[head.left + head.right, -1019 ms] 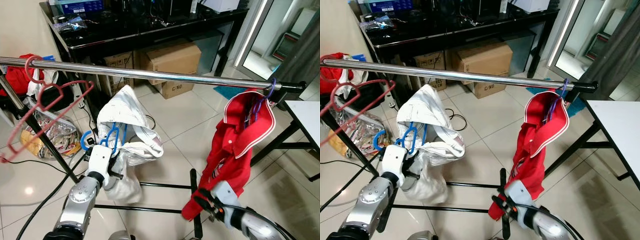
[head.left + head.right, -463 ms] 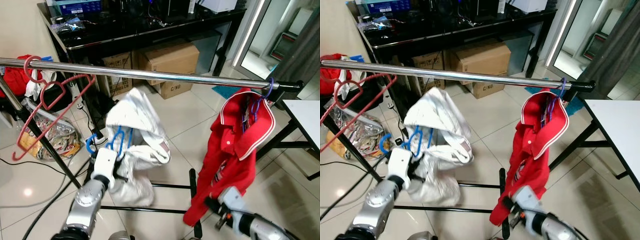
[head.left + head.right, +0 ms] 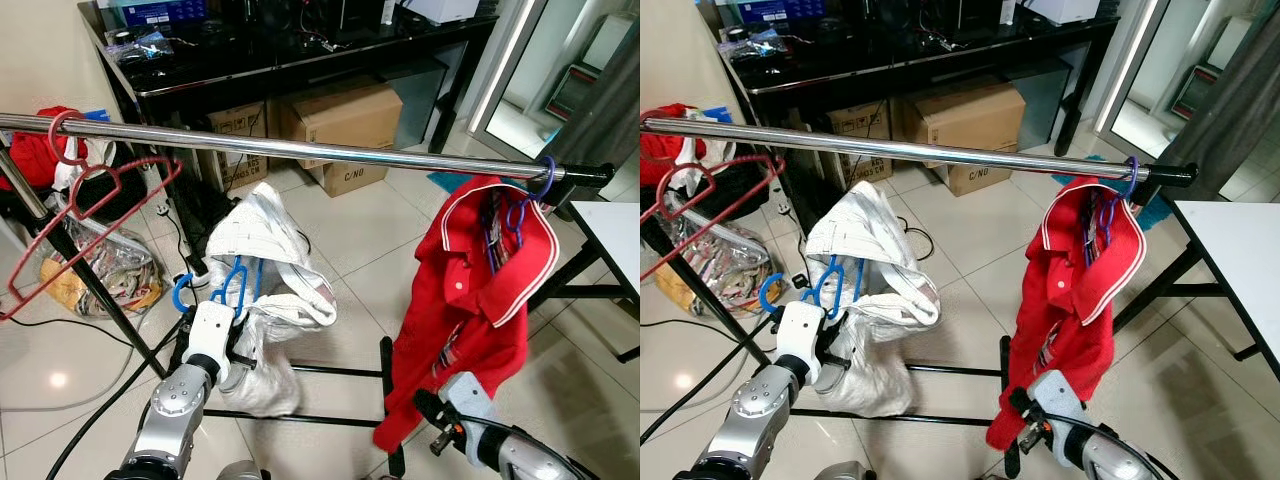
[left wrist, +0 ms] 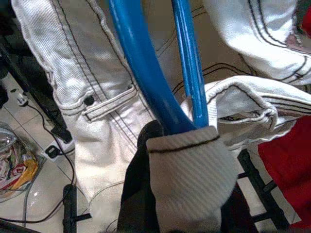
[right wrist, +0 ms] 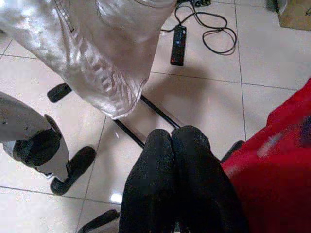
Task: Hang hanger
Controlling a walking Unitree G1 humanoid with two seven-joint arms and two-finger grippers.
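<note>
A blue hanger (image 3: pixel 233 283) carries a white denim garment (image 3: pixel 272 290) and is held low, well below the steel rail (image 3: pixel 300 148). My left gripper (image 4: pixel 163 141) is shut on the hanger's lower part, with the hook (image 3: pixel 178 293) pointing left. A red shirt (image 3: pixel 480 300) hangs on a purple-blue hanger (image 3: pixel 520 208) at the rail's right end. An empty red hanger (image 3: pixel 90 215) hangs tilted at the left end. My right gripper (image 5: pixel 171 143) is shut on nothing, low beside the red shirt's hem (image 3: pixel 400 435).
The rack's black base bars (image 3: pixel 330 372) cross the tiled floor under the garments. A power strip and cables (image 5: pixel 178 36) lie on the floor. Behind stand a black desk (image 3: pixel 300 50) and cardboard boxes (image 3: pixel 345 120). A white table (image 3: pixel 615 235) is at the right.
The white garment has swayed on the blue hanger in my left gripper. The red shirt and the red hanger have swung on the rail. My right gripper has sunk slightly.
</note>
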